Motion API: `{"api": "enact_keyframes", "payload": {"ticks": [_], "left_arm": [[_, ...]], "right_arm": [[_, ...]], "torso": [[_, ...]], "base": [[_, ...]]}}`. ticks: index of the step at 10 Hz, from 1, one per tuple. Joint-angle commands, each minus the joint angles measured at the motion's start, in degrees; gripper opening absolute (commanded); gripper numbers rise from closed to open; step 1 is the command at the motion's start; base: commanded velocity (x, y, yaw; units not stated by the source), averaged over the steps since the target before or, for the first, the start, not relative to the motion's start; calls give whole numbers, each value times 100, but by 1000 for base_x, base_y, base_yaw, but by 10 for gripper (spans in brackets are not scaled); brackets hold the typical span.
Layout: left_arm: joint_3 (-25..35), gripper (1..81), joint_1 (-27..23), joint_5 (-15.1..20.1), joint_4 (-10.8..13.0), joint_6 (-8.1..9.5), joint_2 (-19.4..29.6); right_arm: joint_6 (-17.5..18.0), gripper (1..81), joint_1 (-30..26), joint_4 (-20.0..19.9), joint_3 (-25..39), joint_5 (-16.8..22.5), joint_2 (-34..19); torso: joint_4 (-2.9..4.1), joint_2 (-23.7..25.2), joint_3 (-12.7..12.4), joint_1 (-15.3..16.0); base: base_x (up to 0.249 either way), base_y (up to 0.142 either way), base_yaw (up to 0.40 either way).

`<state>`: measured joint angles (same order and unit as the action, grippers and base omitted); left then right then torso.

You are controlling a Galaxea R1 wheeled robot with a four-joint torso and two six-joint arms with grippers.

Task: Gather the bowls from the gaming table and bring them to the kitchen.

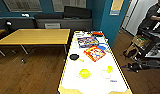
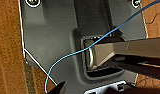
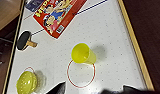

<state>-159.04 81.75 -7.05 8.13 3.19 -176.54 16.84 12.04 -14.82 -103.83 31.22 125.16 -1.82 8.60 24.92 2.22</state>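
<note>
Yellow is the nearest target: the yellow bowl (image 3: 26, 82) sits on the gaming table (image 1: 96, 86) close to the near end, beside a yellow cup (image 3: 83, 53) standing next to a red ring marked on the top. The right gripper is open. A good pick would probably come straight down over the bowl's rim, keeping wide of the cup. Farther along the table from the bowl lie a black paddle (image 1: 74, 57), a red game box (image 1: 94, 53) and more boxes. A person (image 1: 153, 15) stands well off to the table's right.

Red game box (image 1: 94, 53), yellow cup (image 3: 83, 53)
</note>
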Motion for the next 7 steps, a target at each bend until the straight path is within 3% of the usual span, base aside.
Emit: {"api": "enact_keyframes", "payload": {"ticks": [1, 7], "left_arm": [[22, 811, -85, 362, -31, -3, -48], [22, 811, -120, 371, -31, -3, -57]], "right_arm": [[39, 811, -743, -126, -1021, 394, 669], [961, 811, -733, -214, -3026, 596, 1952]], "torso": [[0, 0, 0, 0], [0, -5, 2, 2]], "base": [[0, 0, 0], [0, 0, 0]]}}
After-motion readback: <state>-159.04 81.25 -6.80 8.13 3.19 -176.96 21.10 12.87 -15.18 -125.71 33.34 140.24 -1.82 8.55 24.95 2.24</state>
